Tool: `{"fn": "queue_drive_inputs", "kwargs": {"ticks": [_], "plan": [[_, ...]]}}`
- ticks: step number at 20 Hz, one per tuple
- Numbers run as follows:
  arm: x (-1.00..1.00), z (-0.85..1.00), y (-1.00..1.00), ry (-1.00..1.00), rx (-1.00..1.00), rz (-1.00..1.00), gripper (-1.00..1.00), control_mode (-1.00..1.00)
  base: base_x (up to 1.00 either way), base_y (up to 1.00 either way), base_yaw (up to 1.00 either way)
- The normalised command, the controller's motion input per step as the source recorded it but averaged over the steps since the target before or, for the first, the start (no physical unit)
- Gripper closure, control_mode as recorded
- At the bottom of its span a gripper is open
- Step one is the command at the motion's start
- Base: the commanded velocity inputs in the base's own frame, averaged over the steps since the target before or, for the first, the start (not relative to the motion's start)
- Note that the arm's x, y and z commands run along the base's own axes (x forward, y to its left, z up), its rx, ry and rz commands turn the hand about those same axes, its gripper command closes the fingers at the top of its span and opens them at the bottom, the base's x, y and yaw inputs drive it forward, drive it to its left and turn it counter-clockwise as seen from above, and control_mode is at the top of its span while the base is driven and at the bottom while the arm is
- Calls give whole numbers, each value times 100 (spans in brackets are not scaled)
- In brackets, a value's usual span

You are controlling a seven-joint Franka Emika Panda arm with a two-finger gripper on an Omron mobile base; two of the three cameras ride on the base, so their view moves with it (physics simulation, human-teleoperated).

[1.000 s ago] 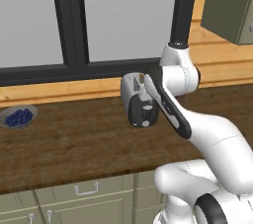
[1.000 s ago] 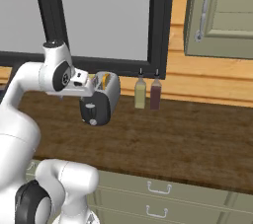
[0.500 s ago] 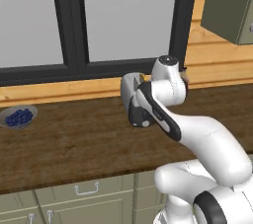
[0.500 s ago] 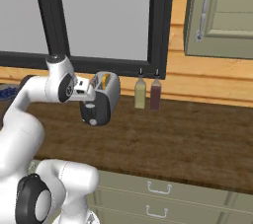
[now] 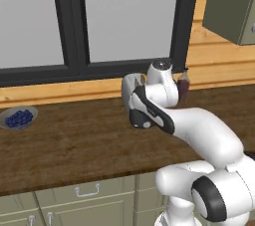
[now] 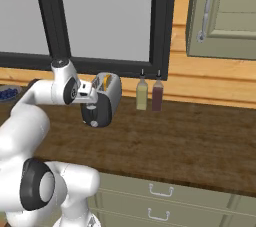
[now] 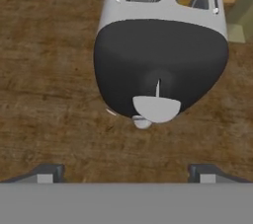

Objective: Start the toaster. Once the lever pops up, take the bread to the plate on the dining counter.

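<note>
The silver-grey toaster stands on the dark wood worktop by the window, its black end face toward me. In the hand view the pale lever sits low on that face, with the small round knob just beneath it. A golden edge of the bread shows in one slot. My gripper hovers over the toaster's front end, open, with nothing between its fingertips. In the left base view my arm hides most of the toaster. The plate and the dining counter are out of view.
Two bottles stand right of the toaster against the wall. A grey bowl of blueberries sits far left on the worktop. A wall cabinet hangs at upper right.
My arm has dropped and folded down toward the toaster's front end, bringing the hand closer to the black face. The jaws stayed open and the toaster has not moved.
</note>
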Motion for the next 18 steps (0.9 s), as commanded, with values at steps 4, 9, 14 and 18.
{"fn": "queue_drive_inputs", "kwargs": {"ticks": [4,9,14,18], "plan": [[5,-32,9,0,0,0,-100,-100,0,0,0],[18,-25,1,0,0,0,-100,-100,0,0,0],[34,-15,0,0,0,0,-100,-100,0,0,0],[31,-10,0,0,0,0,-100,-100,0,0,0]]}}
